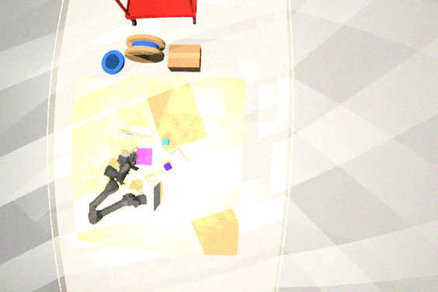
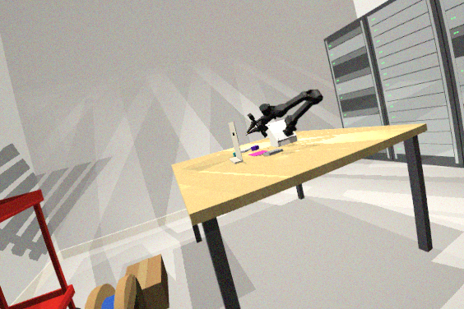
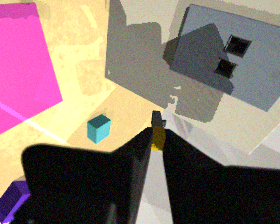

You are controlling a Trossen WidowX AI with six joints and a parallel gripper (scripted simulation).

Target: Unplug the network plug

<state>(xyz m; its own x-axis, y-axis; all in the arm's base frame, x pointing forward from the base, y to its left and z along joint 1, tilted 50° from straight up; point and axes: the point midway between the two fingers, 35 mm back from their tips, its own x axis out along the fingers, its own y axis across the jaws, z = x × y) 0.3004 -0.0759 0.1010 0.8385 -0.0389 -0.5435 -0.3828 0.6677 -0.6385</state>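
The upright panel point(image 1: 140, 130) point(image 2: 235, 141) point(image 3: 134, 55) stands on the table, with a blue-grey plate point(image 3: 202, 60) that shows two dark square openings in the wrist view. My gripper point(image 1: 135, 154) point(image 2: 248, 133) point(image 3: 157, 133) is shut on the plug point(image 3: 157, 134), a small dark and yellow piece between the fingertips. The plug is out in the air, apart from the panel. The gripper hangs above the table, beside the flat magenta square point(image 1: 144, 157) point(image 2: 257, 153) point(image 3: 22, 70) in the top view. The fingers hide part of the plug.
A cyan cube point(image 1: 165, 142) point(image 3: 98, 129) and a purple cube point(image 1: 168, 166) point(image 2: 255, 148) point(image 3: 11, 201) lie on the table. A flat grey piece point(image 2: 273, 152) lies by the magenta square. A white and grey box point(image 1: 156, 196) point(image 2: 277, 131) stands near the arm's base.
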